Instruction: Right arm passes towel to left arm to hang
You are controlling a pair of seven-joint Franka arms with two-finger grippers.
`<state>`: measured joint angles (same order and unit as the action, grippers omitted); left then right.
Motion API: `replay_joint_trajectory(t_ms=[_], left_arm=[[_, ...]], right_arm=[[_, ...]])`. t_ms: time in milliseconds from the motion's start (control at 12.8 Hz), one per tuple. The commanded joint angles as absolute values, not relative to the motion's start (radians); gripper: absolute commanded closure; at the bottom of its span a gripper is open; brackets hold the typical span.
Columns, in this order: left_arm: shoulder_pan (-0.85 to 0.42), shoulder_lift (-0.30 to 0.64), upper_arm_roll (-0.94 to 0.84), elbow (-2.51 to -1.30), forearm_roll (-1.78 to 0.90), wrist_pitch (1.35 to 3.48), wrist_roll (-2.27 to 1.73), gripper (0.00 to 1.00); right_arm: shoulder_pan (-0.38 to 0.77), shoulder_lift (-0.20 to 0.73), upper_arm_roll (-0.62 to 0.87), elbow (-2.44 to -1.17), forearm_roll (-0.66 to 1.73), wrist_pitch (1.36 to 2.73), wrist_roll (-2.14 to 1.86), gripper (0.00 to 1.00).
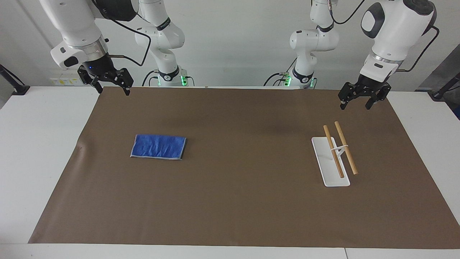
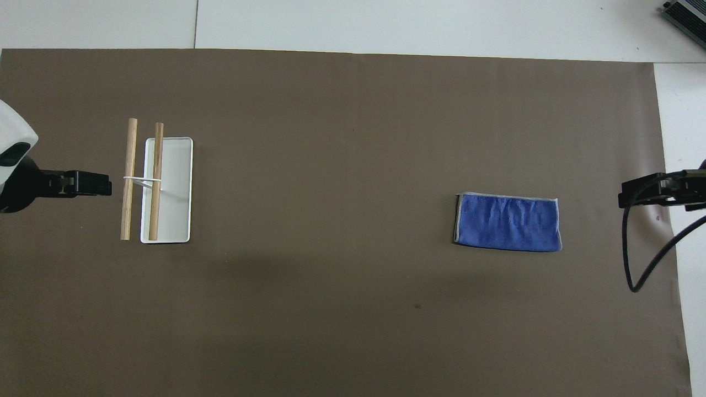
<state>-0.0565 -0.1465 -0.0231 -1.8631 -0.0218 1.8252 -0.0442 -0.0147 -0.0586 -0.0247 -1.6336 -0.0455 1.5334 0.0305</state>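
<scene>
On the mat (image 1: 237,201) we see the towel (image 1: 158,146) flat; left gripper (image 1: 354,105) and right gripper (image 1: 113,90) hang empty, jaws apart

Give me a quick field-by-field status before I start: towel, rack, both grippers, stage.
towel: blue towel folded flat on the brown mat, toward the right arm's end
rack: towel rack, two wooden bars on a white tray, toward the left arm's end, nothing hung
right gripper: open, empty, raised over the mat's edge
left gripper: open, empty, raised beside the rack
stage: pickup not begun
</scene>
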Motion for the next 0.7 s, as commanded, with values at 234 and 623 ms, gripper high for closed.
replay_joint_trajectory(t_ms=[234,623], left_arm=[[-0.049,-0.149,-0.026,-1.861,-0.032,1.809,-0.046,0.0],[-0.048,-0.149,-0.026,-1.861,-0.032,1.809,-0.046,0.0]], right_arm=[[-0.017,-0.081,-0.023,-1.666,-0.044,1.539,0.023,0.0],[-0.017,-0.081,-0.023,-1.669,-0.044,1.54,0.021,0.0]])
